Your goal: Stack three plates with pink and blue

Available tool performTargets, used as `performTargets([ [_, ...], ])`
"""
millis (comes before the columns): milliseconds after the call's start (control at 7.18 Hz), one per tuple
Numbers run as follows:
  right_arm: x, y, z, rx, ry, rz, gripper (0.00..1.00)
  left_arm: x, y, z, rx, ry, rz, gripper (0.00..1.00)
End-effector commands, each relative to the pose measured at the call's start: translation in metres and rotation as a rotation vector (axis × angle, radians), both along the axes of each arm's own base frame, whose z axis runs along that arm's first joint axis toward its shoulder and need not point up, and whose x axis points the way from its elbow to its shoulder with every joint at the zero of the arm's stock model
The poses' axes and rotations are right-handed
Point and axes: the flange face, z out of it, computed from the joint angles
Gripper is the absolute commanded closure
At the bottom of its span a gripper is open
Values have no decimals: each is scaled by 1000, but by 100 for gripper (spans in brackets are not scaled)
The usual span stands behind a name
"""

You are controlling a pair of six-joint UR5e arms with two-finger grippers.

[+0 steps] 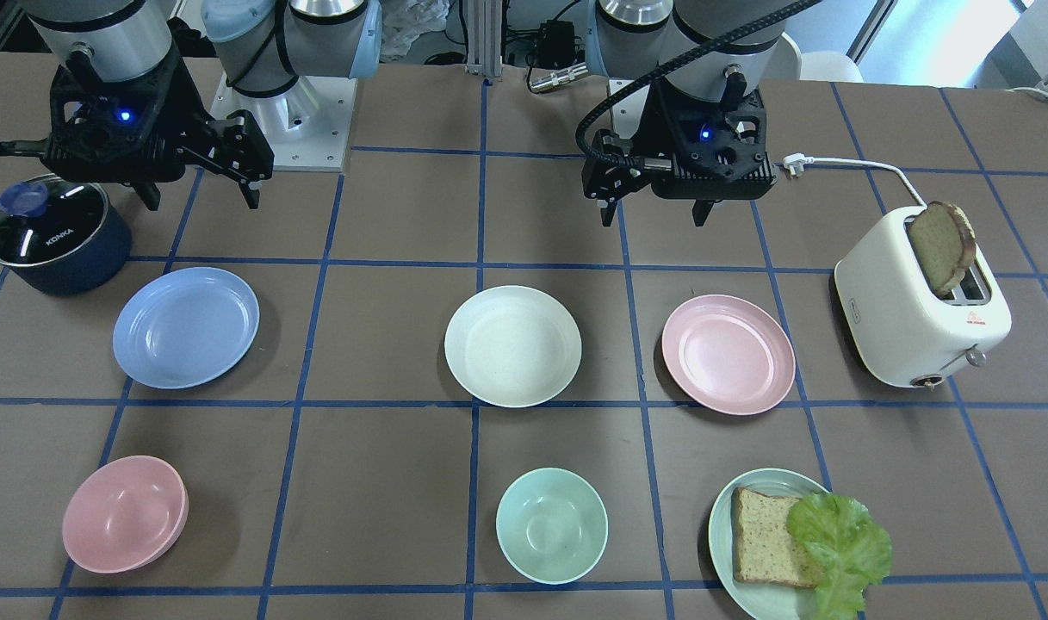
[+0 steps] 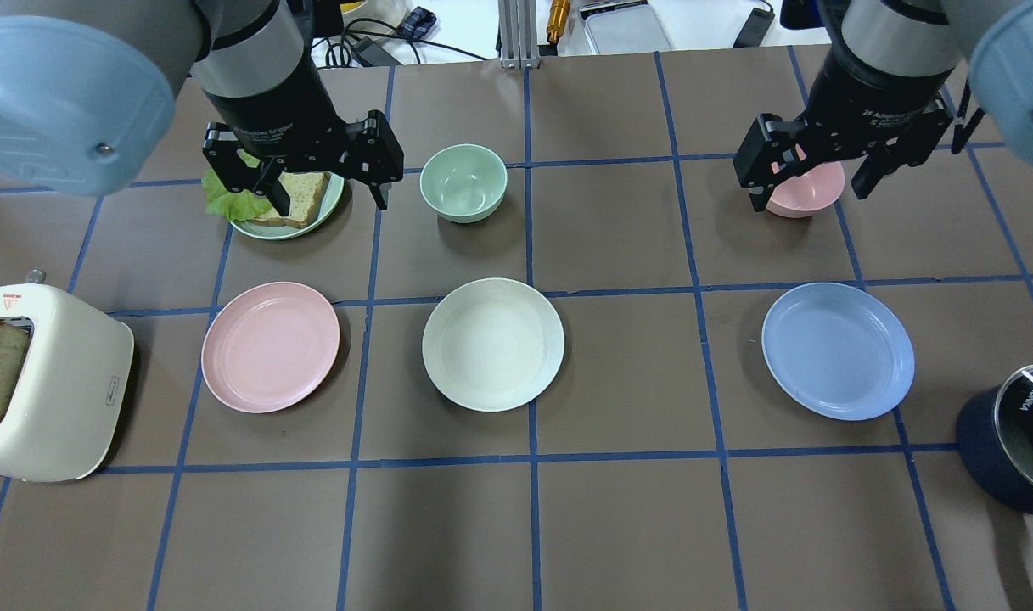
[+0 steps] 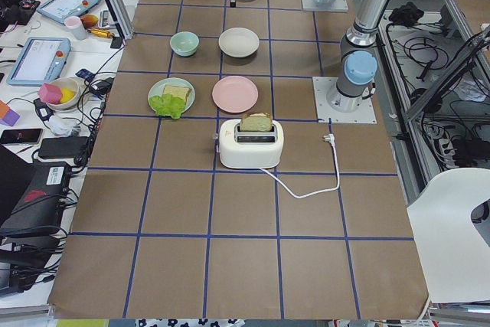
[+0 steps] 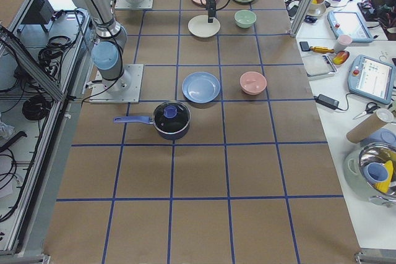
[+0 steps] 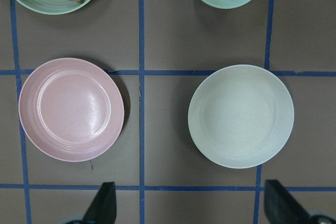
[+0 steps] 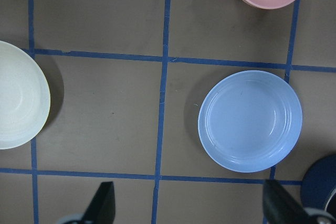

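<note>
Three plates lie apart in a row on the brown table. The cream-white plate (image 2: 493,344) (image 1: 512,345) (image 5: 240,116) is in the middle. The pink plate (image 2: 270,347) (image 1: 728,354) (image 5: 71,108) is on my left. The light blue plate (image 2: 837,350) (image 1: 185,327) (image 6: 250,121) is on my right. My left gripper (image 2: 329,199) (image 1: 655,220) is open and empty, held high between the pink and cream plates. My right gripper (image 2: 809,191) (image 1: 201,202) is open and empty, held high above the blue plate's side of the table.
A pink bowl (image 2: 805,188) and a mint bowl (image 2: 463,182) sit at the far side. A pale green plate with bread and lettuce (image 2: 285,204) is far left. A white toaster with bread (image 2: 45,382) stands at the left edge. A dark blue lidded pot (image 2: 1021,450) is at the right.
</note>
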Motion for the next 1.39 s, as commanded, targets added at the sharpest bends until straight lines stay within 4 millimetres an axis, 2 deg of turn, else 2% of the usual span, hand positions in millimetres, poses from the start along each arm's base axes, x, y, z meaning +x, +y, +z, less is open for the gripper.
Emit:
performTargets([
  [0,2,0,-4,7,-12,1,0,2,1,2,-3,-1,3,0],
  [697,0,-1,-3,4,-5,9,0,2,1,3,-6,1,1,0],
  [975,-8,-13,-19,35,-3,4,0,3,1,3,-3,-1,3,0],
  [1115,-30,-27,-37,72,-2,-28,0,2,0,2,-1,0,3,0],
  [1254,-78,-42,-56,109,-18,-91,0,2,1,2,0,-1,2,0],
])
